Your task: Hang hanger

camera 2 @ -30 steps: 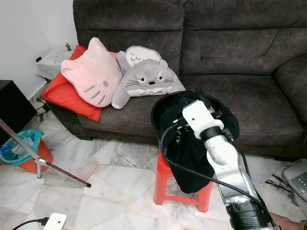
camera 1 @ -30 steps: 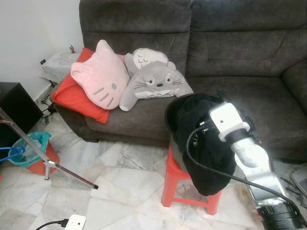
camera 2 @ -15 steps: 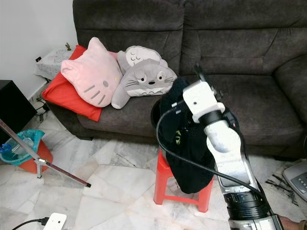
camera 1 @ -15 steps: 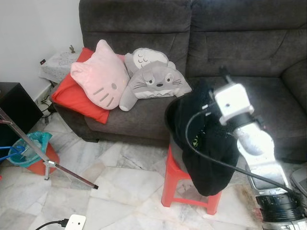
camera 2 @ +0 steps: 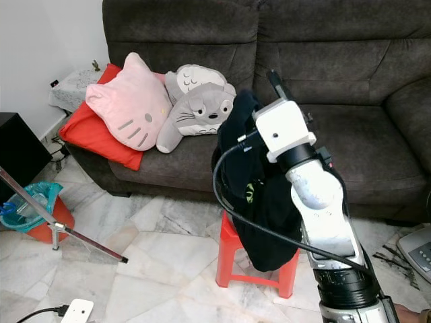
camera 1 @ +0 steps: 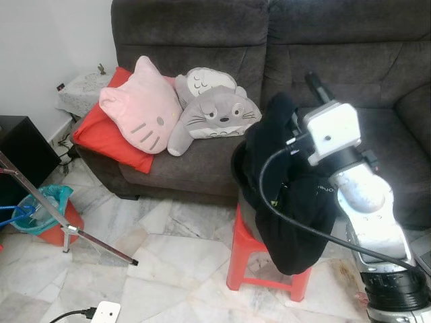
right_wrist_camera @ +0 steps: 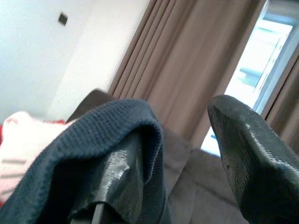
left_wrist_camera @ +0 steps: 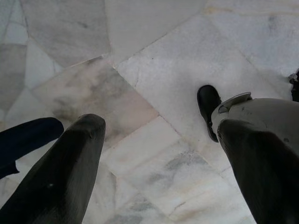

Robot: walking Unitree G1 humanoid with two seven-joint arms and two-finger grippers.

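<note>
A dark garment (camera 1: pixel 296 202) hangs out of a black basket (camera 1: pixel 237 168) that stands on a red stool (camera 1: pixel 246 259) in front of the sofa. My right gripper (camera 1: pixel 301 101) is raised above the basket, pointing up toward the sofa back. In the right wrist view the dark knit fabric (right_wrist_camera: pixel 84 154) lies draped over one finger, and the other finger (right_wrist_camera: pixel 247 154) stands well apart from it. No hanger can be made out inside the cloth. My left gripper (left_wrist_camera: pixel 159 158) hangs open over the marble floor.
A grey sofa (camera 1: pixel 350 47) holds a pink cat cushion (camera 1: pixel 138 108), a grey plush (camera 1: pixel 215 114) and a red cushion (camera 1: pixel 101 138). At the left, a slanted metal rack leg (camera 1: pixel 67 229), something blue (camera 1: pixel 15 215), an orange-red bin with a teal liner (camera 1: pixel 44 202). The white top of my left gripper shows above the floor.
My right arm has risen and swung up toward the sofa back, pulling the top of the dark garment up out of the basket.
</note>
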